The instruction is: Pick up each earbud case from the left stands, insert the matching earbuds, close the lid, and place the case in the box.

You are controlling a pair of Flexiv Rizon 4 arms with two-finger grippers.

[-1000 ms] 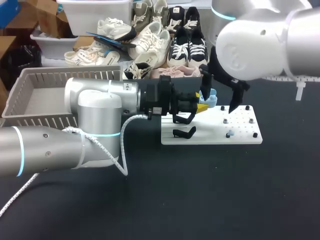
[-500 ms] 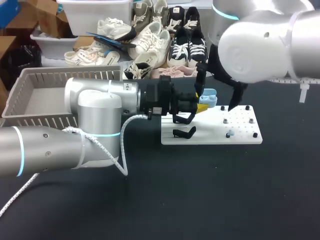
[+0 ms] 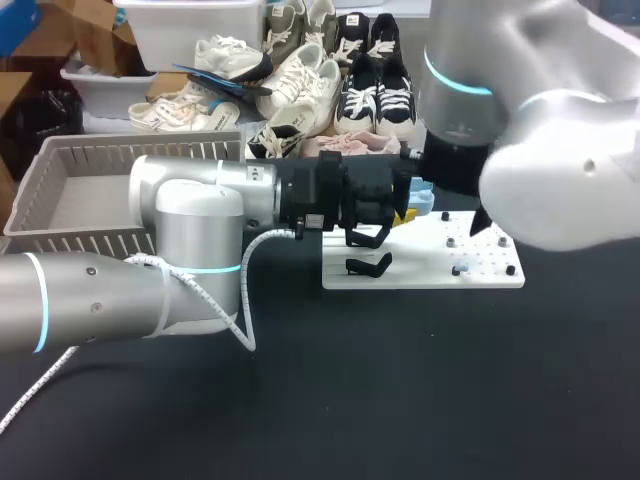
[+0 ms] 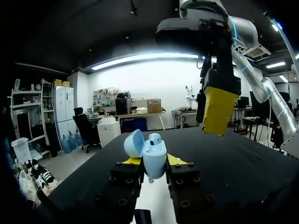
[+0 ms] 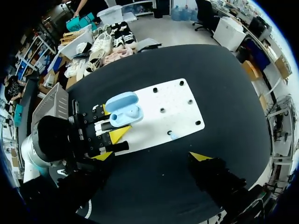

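The light blue earbud case has its lid swung up, and an earbud shows in its body. My left gripper is shut on it from both sides, holding it over the white stand plate. In the right wrist view the case lies below my right gripper, which hangs high above the plate with its fingers wide open and nothing between them. A yellow fingertip of that gripper hangs ahead of the case. A small blue earbud sits on the plate.
A grey slatted basket stands at the table's left. A black stand rises from the plate's left end under my left gripper. Several black pegs dot the plate. Around the plate the table is dark cloth.
My right gripper has lifted away from the case and opened wider. Its arm now hides more of the plate in the head view. My left arm and the case have not moved.
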